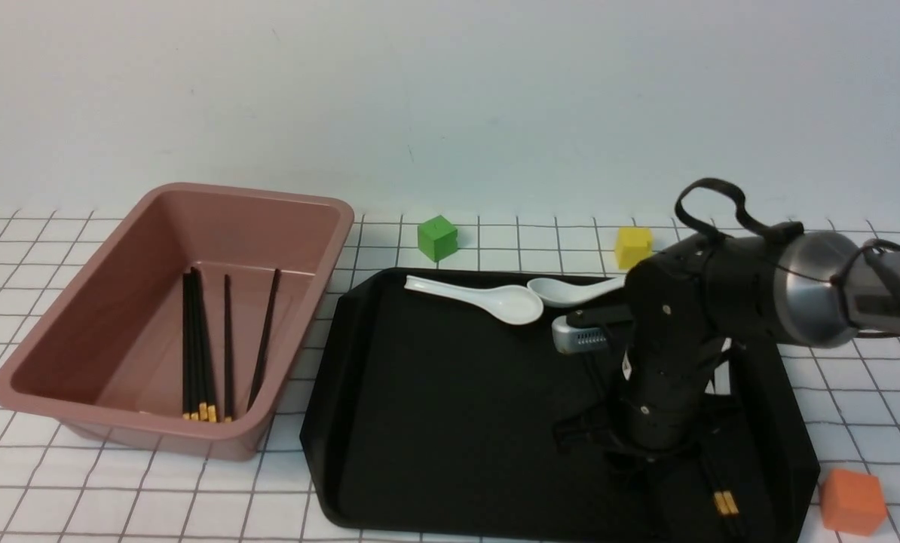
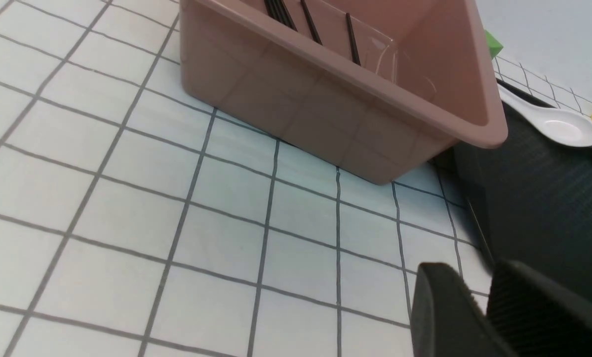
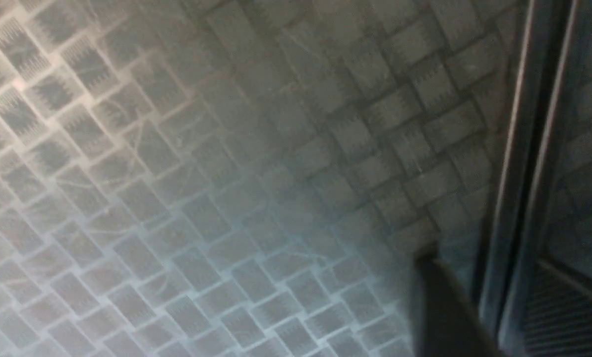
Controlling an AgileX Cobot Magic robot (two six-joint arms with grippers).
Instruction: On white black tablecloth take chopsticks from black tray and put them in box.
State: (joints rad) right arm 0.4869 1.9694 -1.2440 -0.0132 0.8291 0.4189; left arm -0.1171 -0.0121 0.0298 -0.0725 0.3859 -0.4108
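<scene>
Two black chopsticks (image 1: 723, 499) with gold ends lie at the right of the black tray (image 1: 457, 422). My right gripper (image 1: 676, 467) is lowered over another pair, left of them. In the right wrist view the pair of chopsticks (image 3: 511, 173) runs between the two fingers of the right gripper (image 3: 494, 277), which stands open with slim gaps either side. The pinkish box (image 1: 118, 302) sits left of the tray on the checked tablecloth (image 1: 118, 498), and several chopsticks (image 1: 197, 339) lie inside it. My left gripper (image 2: 479, 282) hovers over the cloth near the box (image 2: 325, 99), slightly open and empty.
Two white spoons (image 1: 488, 298) (image 1: 570, 290) lie at the far side of the tray. A green cube (image 1: 437, 237) and a yellow cube (image 1: 634, 246) stand behind it. An orange cube (image 1: 853, 500) sits by the tray's near right corner.
</scene>
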